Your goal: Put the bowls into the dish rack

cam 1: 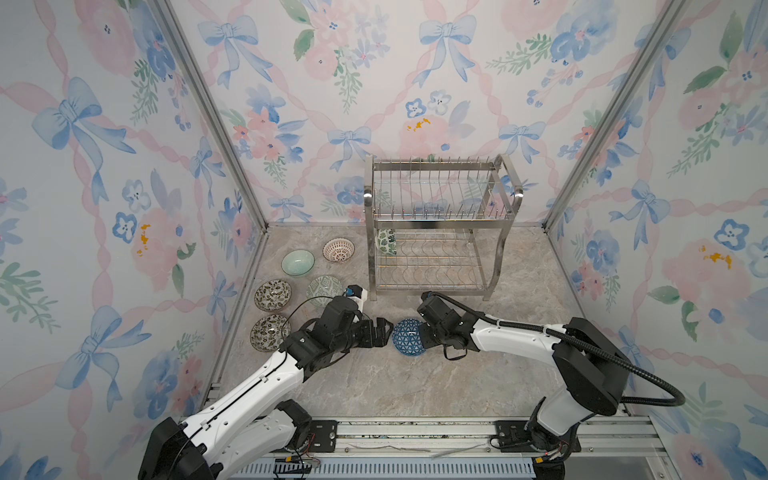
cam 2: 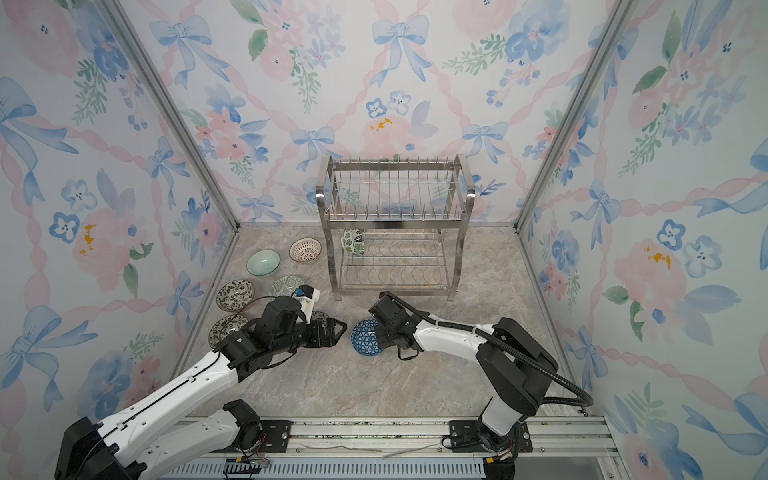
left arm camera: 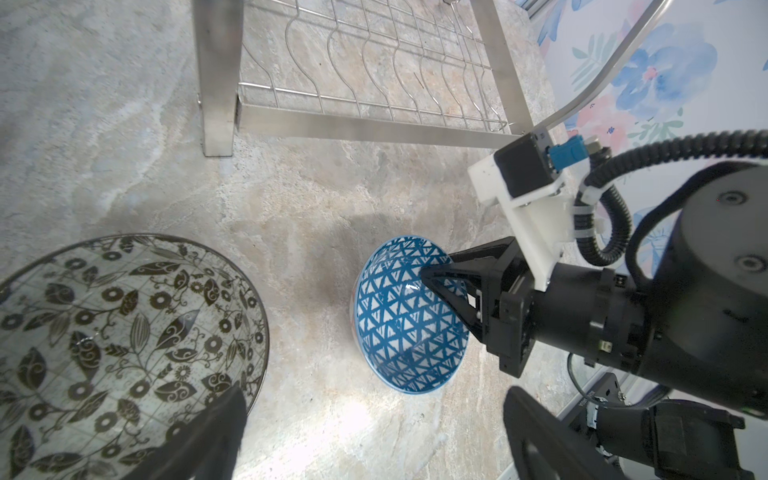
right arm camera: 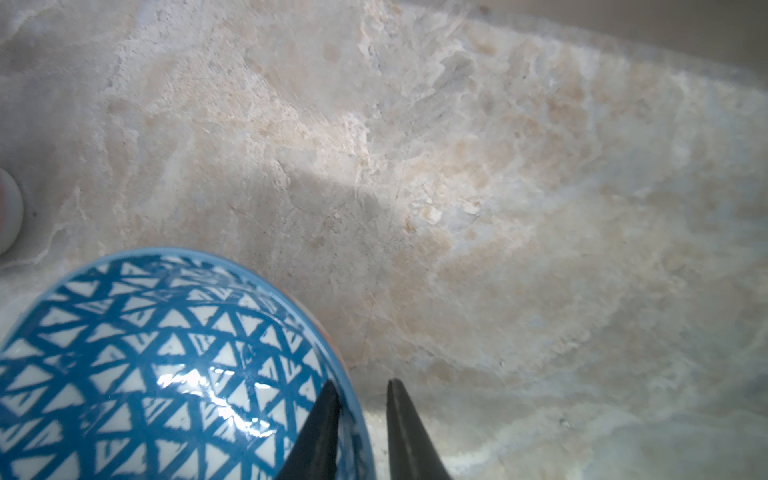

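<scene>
Nearest, across the foot of both top views: a ribbed aluminium rail (cam 1: 415,432) carrying both arm bases. Beyond it, a beige marble-look desk (cam 1: 415,386), walled on three sides by panels papered with blue bows and pink flowers (cam 1: 374,62). At the back, right of centre, a tall two-tier stainless-steel wire dish rack (cam 1: 440,216). Upright on edge at the left end of its lower tier, a green-leaf ceramic bowl (cam 1: 385,242), half hidden behind a steel post.

In front of the rack, between the arms, a small blue-triangle ceramic bowl (left arm camera: 399,324). Right jaws narrowed astride its rim, one inside, one outside — pinching or merely straddling, cannot tell. Left jaws spread wide, just beside that bowl, not touching.

Close under the left jaws, a dark floral bowl (left arm camera: 124,353), cut off by the frame. Left of the rack:
- a plain pale green bowl (cam 1: 297,262)
- a red-lattice bowl (cam 1: 338,249)
- two more dark floral bowls (cam 1: 272,295)
- a green geometric bowl (cam 1: 322,286), partly covered by the left wrist camera
</scene>
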Robot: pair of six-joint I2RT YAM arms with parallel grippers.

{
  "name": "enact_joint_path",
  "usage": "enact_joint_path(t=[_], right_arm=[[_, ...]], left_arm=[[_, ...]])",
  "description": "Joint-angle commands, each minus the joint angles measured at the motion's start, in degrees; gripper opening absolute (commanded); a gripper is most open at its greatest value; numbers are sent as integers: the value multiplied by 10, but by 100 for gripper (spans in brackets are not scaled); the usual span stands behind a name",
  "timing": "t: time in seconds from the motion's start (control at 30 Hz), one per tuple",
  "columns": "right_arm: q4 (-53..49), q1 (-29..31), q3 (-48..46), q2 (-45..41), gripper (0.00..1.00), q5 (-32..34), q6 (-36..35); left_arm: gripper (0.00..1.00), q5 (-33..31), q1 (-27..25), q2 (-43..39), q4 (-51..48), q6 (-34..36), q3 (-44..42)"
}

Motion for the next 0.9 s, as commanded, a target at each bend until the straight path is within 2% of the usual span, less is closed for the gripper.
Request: enact_joint_path(t=[0.0,0.43,0.7,0.87], right_arm=[[-32,-13,-6,-19,21,15,-5],[-72,-80,-49,-75,21,23,-29],[-88,-120,-83,-124,20,25,-34],[-103,-166,-104,-159,19,18,-41]], left_arm=[[98,-21,-6,1,16,-6,-12],[98,-68,-33,15,127,2,-47],[98,-130,-91,101,177,52,-17],[98,-152,-119,155,229,103,8]])
